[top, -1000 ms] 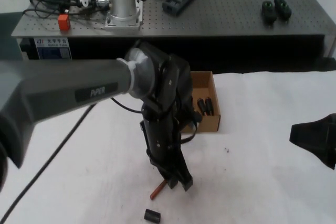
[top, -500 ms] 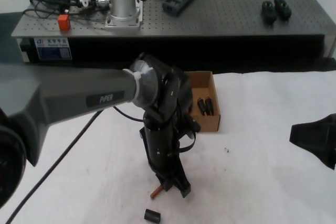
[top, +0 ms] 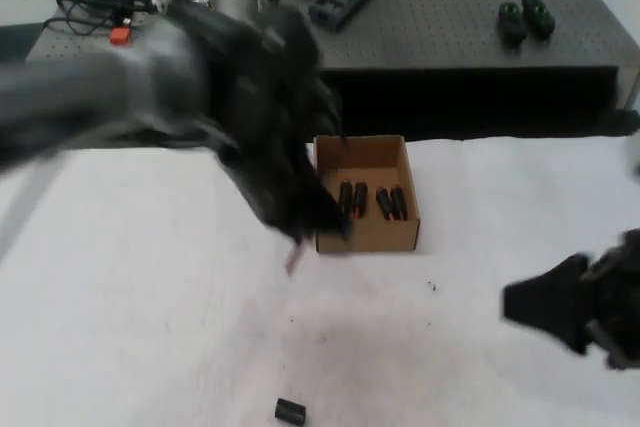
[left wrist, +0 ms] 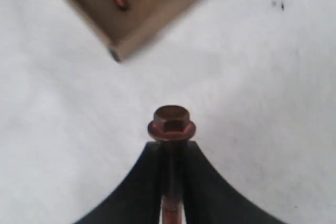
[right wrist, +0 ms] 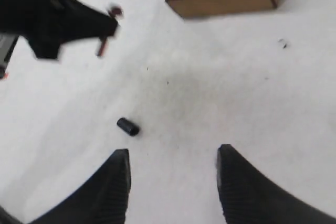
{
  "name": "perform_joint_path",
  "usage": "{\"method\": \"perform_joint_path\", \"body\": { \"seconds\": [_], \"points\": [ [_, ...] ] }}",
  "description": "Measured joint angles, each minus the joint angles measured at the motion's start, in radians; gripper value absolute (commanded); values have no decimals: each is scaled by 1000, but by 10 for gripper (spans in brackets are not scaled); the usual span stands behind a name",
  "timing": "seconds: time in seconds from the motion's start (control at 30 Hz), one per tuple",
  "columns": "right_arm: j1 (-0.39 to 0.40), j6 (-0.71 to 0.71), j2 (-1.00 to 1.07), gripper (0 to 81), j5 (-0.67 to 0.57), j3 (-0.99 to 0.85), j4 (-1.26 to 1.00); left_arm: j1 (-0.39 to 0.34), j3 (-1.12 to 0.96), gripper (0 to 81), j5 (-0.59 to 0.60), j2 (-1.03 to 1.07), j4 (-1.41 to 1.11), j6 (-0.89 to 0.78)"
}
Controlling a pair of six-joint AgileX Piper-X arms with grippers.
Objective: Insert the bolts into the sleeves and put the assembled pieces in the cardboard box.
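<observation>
The left gripper (left wrist: 170, 150) clamped a bolt (left wrist: 171, 123); the right gripper (right wrist: 173, 169), fingers apart, hung near the sleeve (right wrist: 127, 127), probably best grasped squarely, bore exposed.

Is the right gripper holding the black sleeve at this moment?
No, the black sleeve lies free on the white cloth, apart from the right gripper, whose fingers stand open.

You have the cardboard box (top: 370, 235) toward the back edge of the worktop (top: 150, 347), about midway across, with assembled pieces (top: 385, 202) lying side by side in it. The sleeve (top: 290, 410) lies near the front edge, left of the box. The left gripper (left wrist: 171, 148), with the bolt (left wrist: 171, 124) between its fingers, hangs just off the box's front left corner. The right gripper (right wrist: 173, 151) is over the front right part.
</observation>
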Motion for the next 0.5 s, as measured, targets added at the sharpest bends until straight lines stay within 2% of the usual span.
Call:
{"method": "perform_joint_path", "body": {
  "seconds": [0.07,0.1,0.13,0.2,0.33,0.5],
  "points": [
    [72,-29,84,377,-1,-18,0,50,88,7,-3,-125,-58,-52],
    [80,-33,93,377,-1,-18,0,73,138,7,-8,-189,-87,-72],
    [116,-46,141,377,6,-35,0,105,242,7,-9,-303,-126,-99],
    [193,-78,262,377,36,-78,-1,128,365,7,-9,-418,-158,-135],
    [350,-167,502,377,121,-213,2,166,459,7,-9,-636,-181,-164],
    [475,-277,793,377,220,-433,56,211,550,7,-9,-868,-202,-198]
  ]
}}
